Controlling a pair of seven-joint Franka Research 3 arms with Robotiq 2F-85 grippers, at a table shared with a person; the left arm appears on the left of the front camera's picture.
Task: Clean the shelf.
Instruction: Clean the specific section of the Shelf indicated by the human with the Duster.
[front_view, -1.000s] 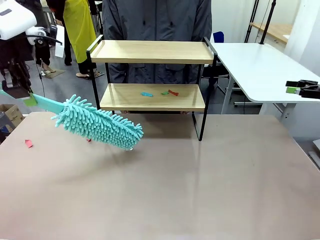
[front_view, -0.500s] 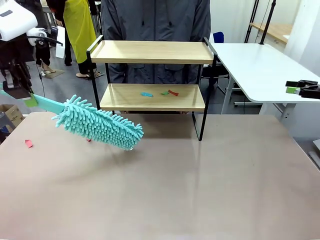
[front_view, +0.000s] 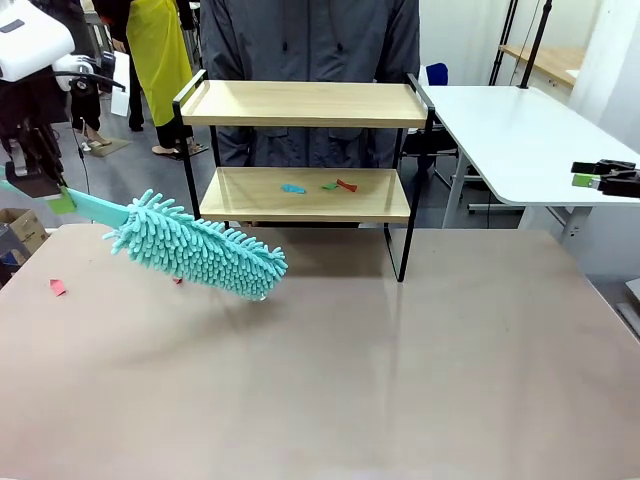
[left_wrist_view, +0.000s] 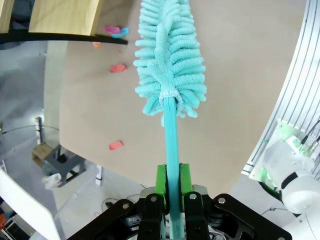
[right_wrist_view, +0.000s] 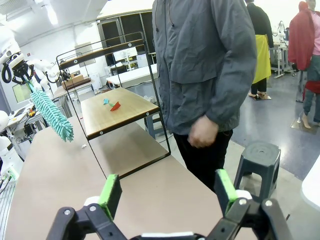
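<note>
Little changes: your left gripper (left_wrist_view: 172, 181) stays clamped on the handle of the teal duster (front_view: 195, 250), its head hovering just left of the shelf (front_view: 250, 195). Scraps (front_view: 345, 185) still litter its lower board, so sweeping isn't finished.

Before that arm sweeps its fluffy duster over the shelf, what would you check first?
1. Grip: left gripper shut on the duster handle: ok.
2. Lower board of the shelf clean: not ok, coloured scraps lie on it.
3. Top board bare: ok.
4. Other arm clear: right gripper open, off to the side: ok.
5. Bystander clear: person's hand off the shelf: ok.
</note>
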